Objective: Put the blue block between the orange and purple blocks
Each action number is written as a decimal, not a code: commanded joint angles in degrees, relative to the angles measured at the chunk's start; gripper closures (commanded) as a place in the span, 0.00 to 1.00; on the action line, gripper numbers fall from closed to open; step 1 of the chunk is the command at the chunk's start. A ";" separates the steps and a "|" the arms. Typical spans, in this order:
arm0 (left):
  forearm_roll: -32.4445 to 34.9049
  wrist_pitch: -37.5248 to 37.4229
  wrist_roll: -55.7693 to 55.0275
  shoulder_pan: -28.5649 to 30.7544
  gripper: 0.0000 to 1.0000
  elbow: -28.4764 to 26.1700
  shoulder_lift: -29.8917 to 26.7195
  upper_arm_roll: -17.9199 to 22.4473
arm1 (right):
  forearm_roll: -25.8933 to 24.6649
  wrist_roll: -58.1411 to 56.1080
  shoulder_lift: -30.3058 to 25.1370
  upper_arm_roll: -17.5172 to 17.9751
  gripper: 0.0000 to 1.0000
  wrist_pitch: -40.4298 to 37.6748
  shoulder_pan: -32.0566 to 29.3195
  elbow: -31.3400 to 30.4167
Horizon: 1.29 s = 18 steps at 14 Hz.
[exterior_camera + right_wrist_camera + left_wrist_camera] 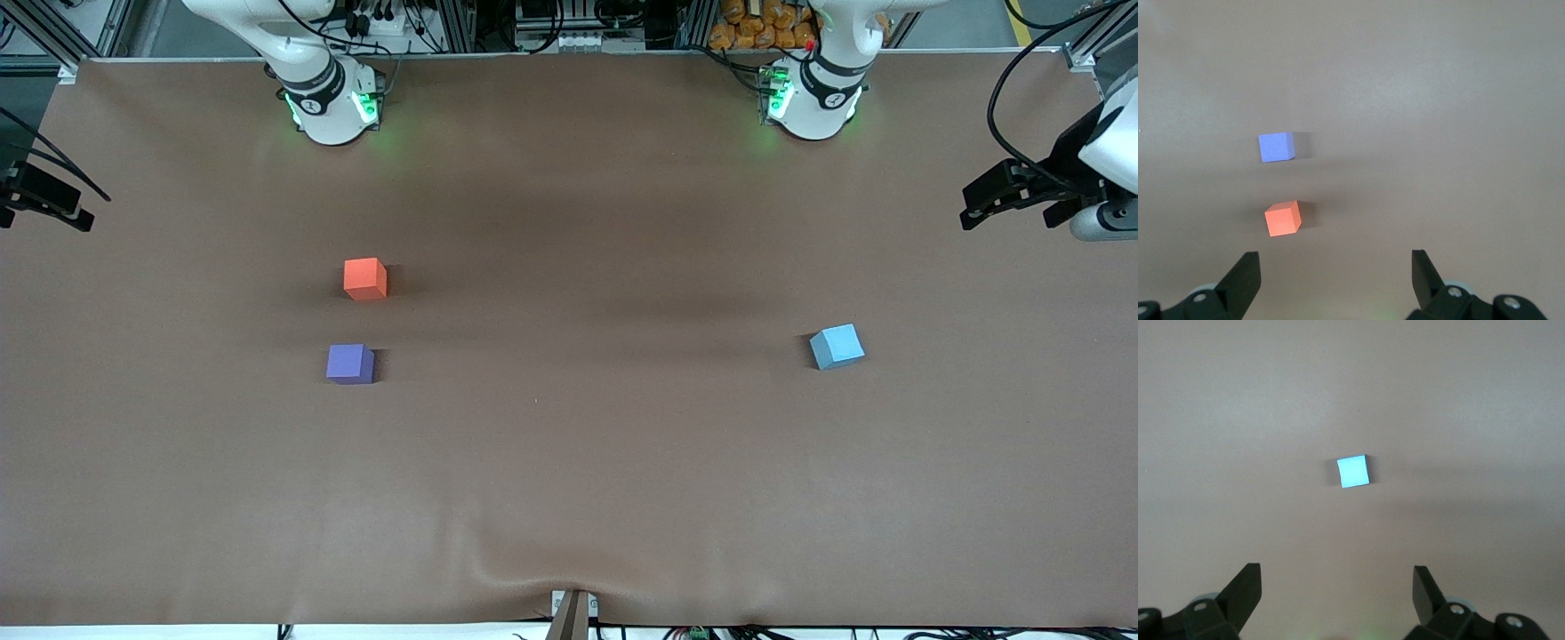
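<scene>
Start of task, nothing picked up yet. Blue block [837, 346] sits alone, right of frame, on tabletop [569, 462]. Orange block [365, 278] above purple block [350, 364], left of frame, small gap between.

Left end effector [1338, 587] spread wide, empty, high over blue block. Right end effector [1336, 265] spread wide, empty, waits over orange block.

Next, likely: left arm goes down, pinches blue block, carries it to gap.

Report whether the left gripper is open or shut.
Open. In the left wrist view the left gripper's two fingers stand wide apart, holding nothing, with the blue block on the table below.

White arms [311, 80], green-lit bases, black grippers [1337, 590]
</scene>
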 commanded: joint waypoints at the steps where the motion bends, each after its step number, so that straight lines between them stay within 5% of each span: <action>1: -0.35 -0.21 1.09 0.65 0.00 -0.80 -1.08 -0.23 | -0.13 0.52 0.74 -0.04 0.00 -0.88 0.19 1.17; 18: 1.15 -0.21 4.25 2.15 0.00 -2.12 -0.02 -0.05 | -0.13 0.43 0.83 -0.04 0.00 -0.97 0.28 0.91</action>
